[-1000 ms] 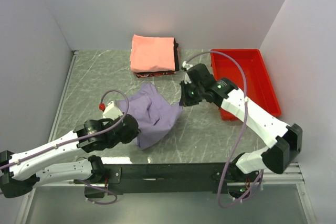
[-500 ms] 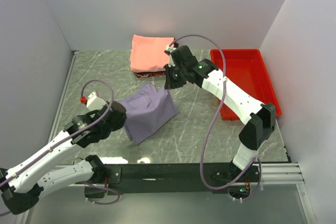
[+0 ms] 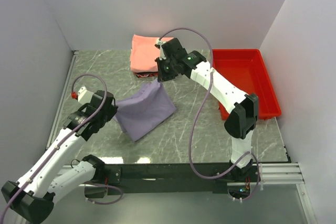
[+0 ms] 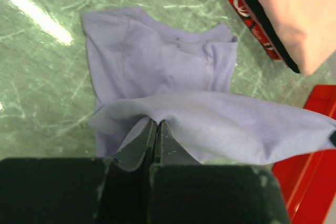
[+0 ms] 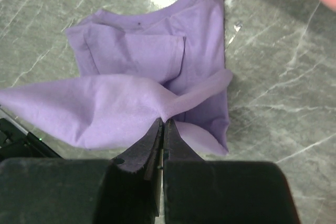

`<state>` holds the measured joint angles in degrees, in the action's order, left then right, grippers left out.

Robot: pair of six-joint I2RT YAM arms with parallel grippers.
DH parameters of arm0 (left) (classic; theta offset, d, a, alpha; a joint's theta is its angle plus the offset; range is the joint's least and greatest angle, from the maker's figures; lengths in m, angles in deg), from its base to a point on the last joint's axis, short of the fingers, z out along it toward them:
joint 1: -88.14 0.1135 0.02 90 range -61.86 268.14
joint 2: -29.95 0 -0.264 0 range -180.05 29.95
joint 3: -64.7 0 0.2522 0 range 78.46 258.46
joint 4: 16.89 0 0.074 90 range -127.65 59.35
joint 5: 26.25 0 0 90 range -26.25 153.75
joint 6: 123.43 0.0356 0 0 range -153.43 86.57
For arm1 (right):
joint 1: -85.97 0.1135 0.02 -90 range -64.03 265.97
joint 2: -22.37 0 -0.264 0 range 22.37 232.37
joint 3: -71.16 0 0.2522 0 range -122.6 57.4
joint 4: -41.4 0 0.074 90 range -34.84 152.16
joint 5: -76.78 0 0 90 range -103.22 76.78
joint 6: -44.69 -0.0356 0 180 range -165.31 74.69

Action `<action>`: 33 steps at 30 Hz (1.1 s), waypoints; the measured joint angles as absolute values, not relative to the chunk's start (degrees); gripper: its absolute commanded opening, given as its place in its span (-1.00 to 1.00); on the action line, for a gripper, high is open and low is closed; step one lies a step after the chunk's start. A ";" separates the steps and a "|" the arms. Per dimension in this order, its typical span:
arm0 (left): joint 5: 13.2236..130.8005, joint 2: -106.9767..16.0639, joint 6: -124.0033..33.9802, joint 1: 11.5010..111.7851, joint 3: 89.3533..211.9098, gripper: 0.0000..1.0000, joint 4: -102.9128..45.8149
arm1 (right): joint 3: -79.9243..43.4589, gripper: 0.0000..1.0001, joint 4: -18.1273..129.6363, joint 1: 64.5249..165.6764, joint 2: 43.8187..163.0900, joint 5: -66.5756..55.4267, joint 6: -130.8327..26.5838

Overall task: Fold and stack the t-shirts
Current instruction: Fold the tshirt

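Observation:
A lavender-purple t-shirt (image 3: 144,110) lies partly folded in the middle of the table, its lifted edge stretched between both arms. My left gripper (image 3: 111,109) is shut on the shirt's left corner (image 4: 157,114). My right gripper (image 3: 159,78) is shut on the far right corner (image 5: 167,115), just in front of the stack. The collar and a sleeve of the purple t-shirt (image 5: 152,45) rest flat on the marble beneath. At the back stands a stack of folded t-shirts, salmon-pink (image 3: 144,52) on top, with black (image 4: 268,27) and dark red (image 4: 251,29) below it.
A red plastic tray (image 3: 251,80) stands at the right, its corner (image 4: 310,166) showing in the left wrist view. White walls close the left, back and right sides. A black rail (image 3: 173,171) runs along the near table edge.
Both grippers have carried the purple shirt's edge back and to the left. The right one went toward the stack, the left one out to the left, pulling the cloth taut.

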<state>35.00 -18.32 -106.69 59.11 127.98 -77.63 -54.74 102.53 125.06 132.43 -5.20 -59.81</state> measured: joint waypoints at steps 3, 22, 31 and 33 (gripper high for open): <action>37.97 -19.11 -104.11 63.59 126.58 -0.99 -75.06 | -56.35 -1.00 102.62 125.02 133.83 -4.94 -59.05; 44.70 -33.73 -95.71 80.66 121.84 -0.99 -59.51 | -60.64 -1.00 88.15 124.91 147.69 -3.87 -56.56; 46.32 -42.63 -93.18 85.31 121.77 -0.14 -52.89 | -62.91 -0.44 79.43 124.91 154.36 -7.00 -56.82; 46.65 -44.16 -92.39 85.62 121.79 0.45 -52.61 | -63.87 0.03 79.17 124.91 155.41 -7.65 -56.62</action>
